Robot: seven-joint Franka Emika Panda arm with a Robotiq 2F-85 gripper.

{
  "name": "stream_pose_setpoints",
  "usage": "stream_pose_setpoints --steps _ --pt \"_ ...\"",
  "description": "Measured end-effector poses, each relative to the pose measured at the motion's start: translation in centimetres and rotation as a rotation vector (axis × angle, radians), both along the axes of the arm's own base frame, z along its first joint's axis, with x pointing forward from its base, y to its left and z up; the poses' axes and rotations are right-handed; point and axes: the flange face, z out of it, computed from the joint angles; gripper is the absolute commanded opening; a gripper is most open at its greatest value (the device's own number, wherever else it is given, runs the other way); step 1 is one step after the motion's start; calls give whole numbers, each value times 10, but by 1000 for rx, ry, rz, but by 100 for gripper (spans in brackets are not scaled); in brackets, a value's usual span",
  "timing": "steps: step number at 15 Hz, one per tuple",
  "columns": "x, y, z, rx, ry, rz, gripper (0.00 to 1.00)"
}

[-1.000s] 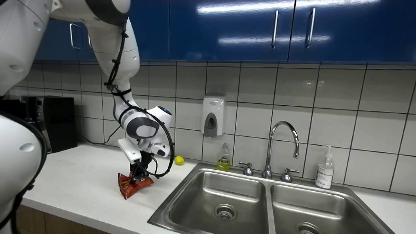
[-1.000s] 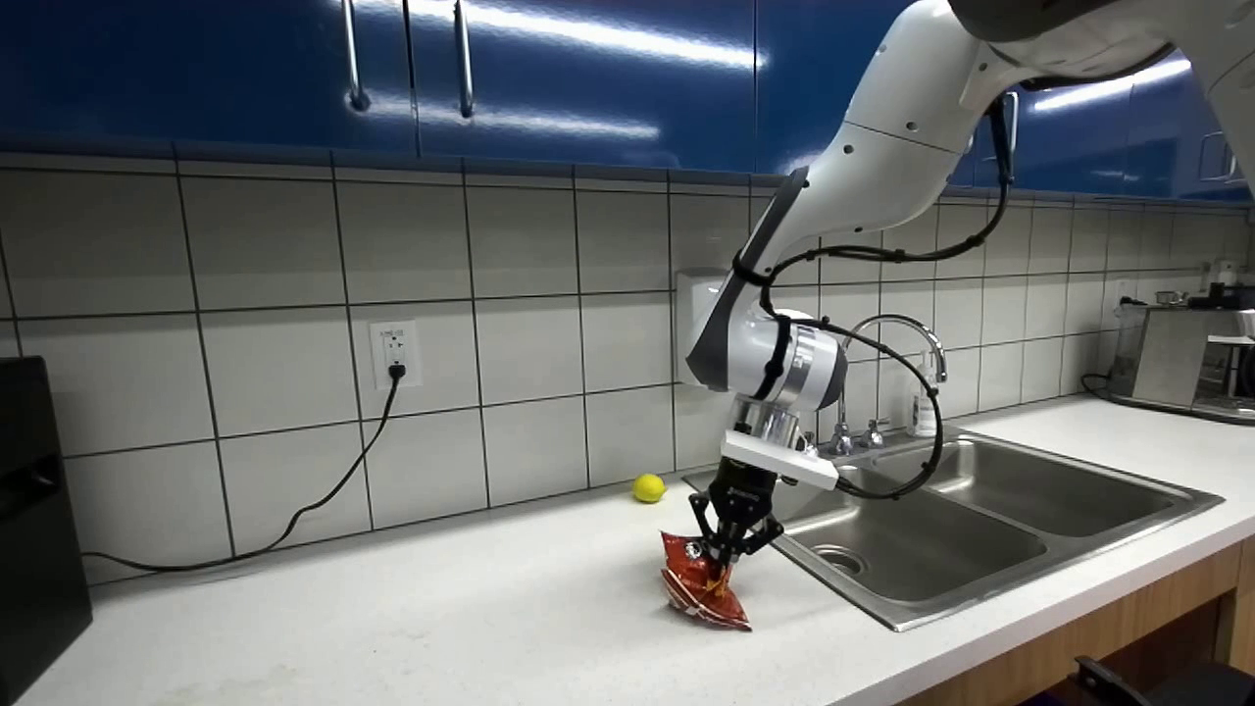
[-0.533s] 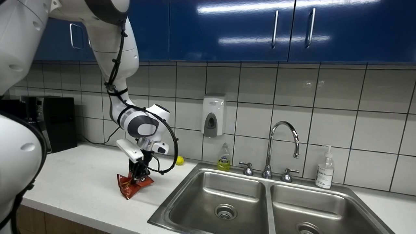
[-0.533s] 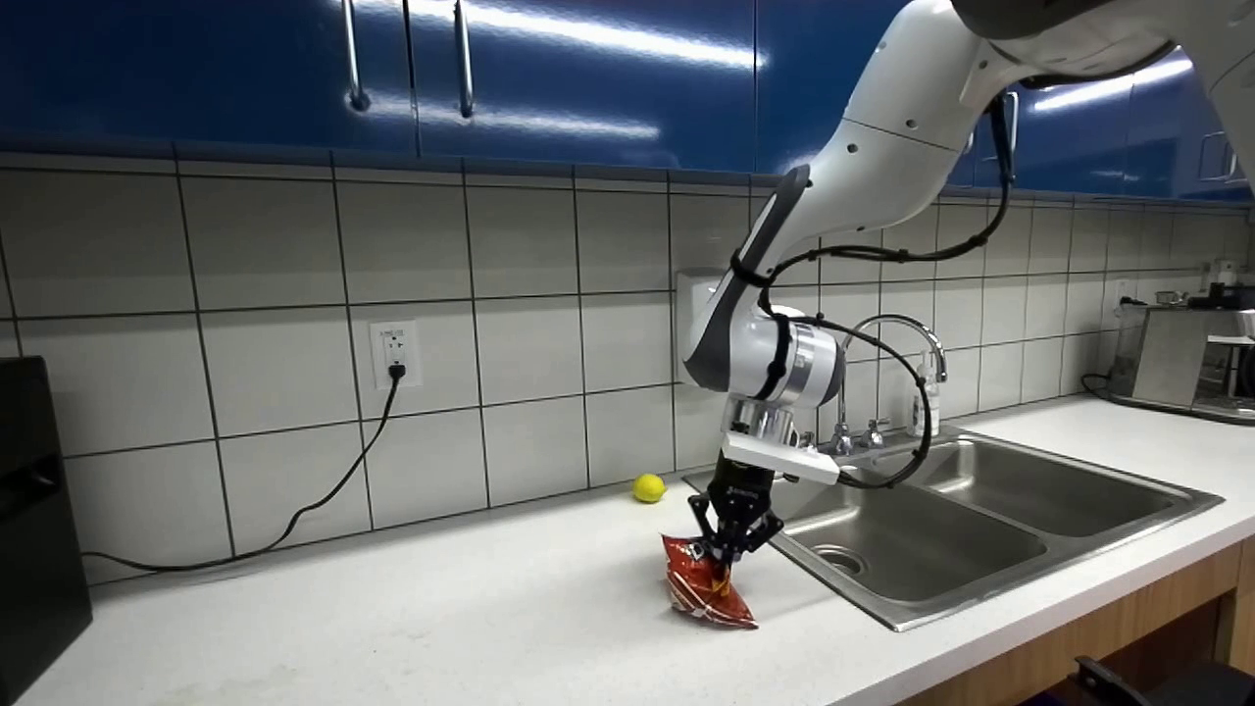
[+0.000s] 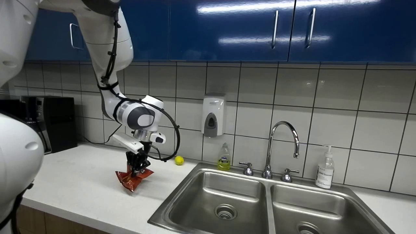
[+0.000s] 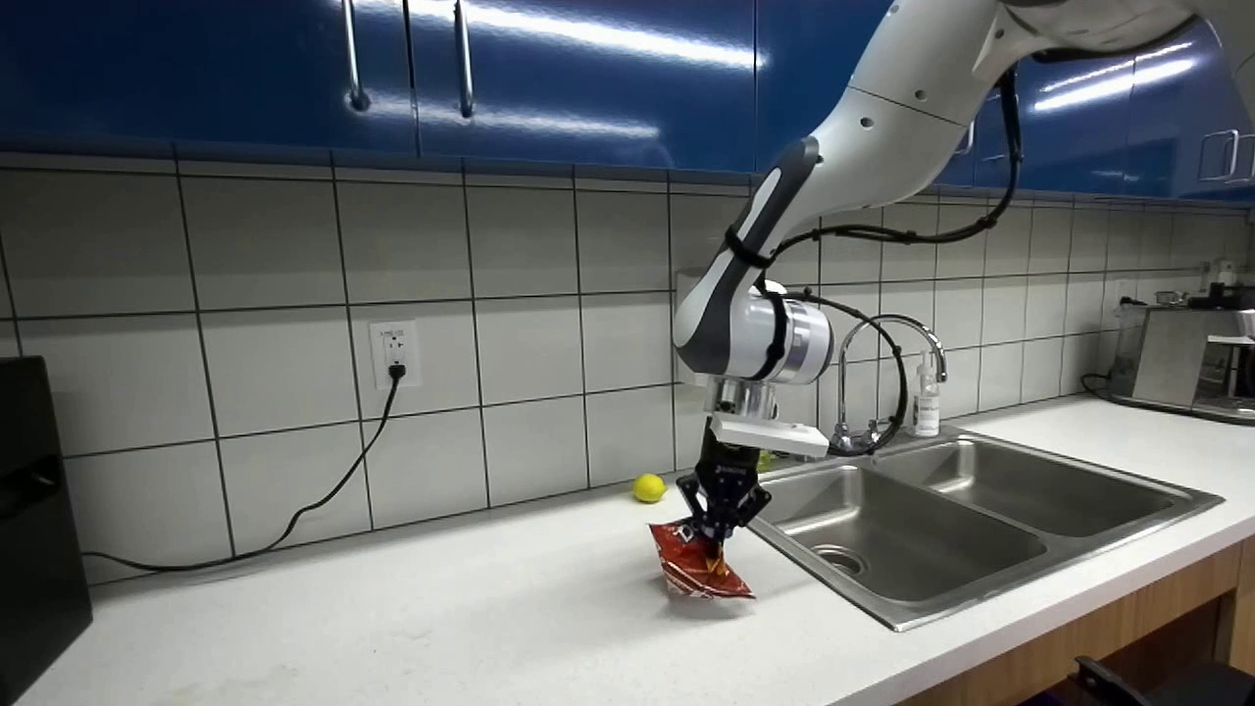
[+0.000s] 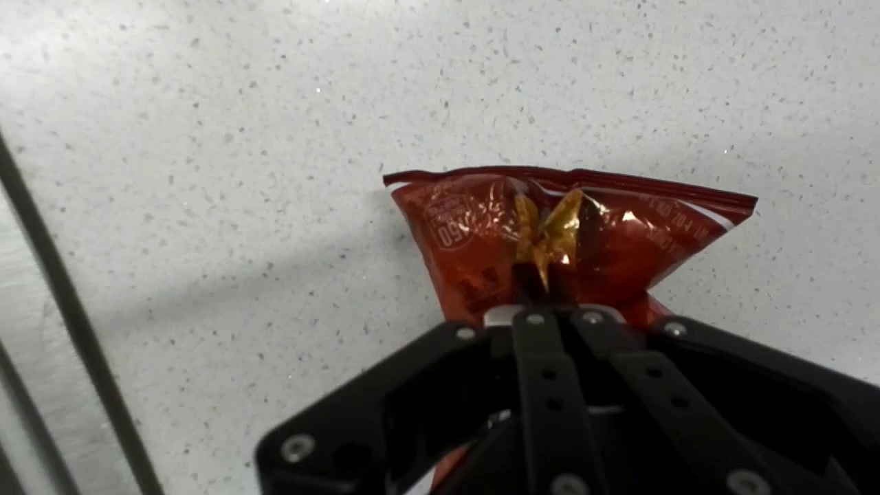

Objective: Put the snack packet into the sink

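Little height over the counter (image 6: 392, 628) looks the likeliest trouble: a sideways move made without rising could drag what is carried against the rim of the sink (image 5: 198, 204). Too long a swing might end over the far basin (image 6: 1064, 490). The black cable loop (image 5: 177, 127) could snag the faucet (image 5: 269, 149) if the path bends toward the counter's back edge. The snack packet (image 6: 686, 561) appears just clear of the counter, between its front and back edges, beside the sink and not over it. The jaws are pinched together on its crumpled middle; slick foil could slide from so narrow a hold if jerked. The yellow ball (image 6: 648, 487), by the back edge, could roll if brushed.
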Motion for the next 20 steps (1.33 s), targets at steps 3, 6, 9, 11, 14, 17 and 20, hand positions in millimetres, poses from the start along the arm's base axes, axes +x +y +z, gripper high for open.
stream_pose_setpoints --steps 3,6,9,11,14,17,20 --pt "1 7 18 -24 -20 32 0" --pt "1 12 38 -52 -30 70 0" --pt "-2 16 58 -90 -35 111 0" --pt "-4 17 69 -114 -36 128 0" --pt "-5 16 80 -139 -41 140 0" --pt "-3 9 87 -162 -51 125 0" --pt "0 -6 92 -176 -58 91 0"
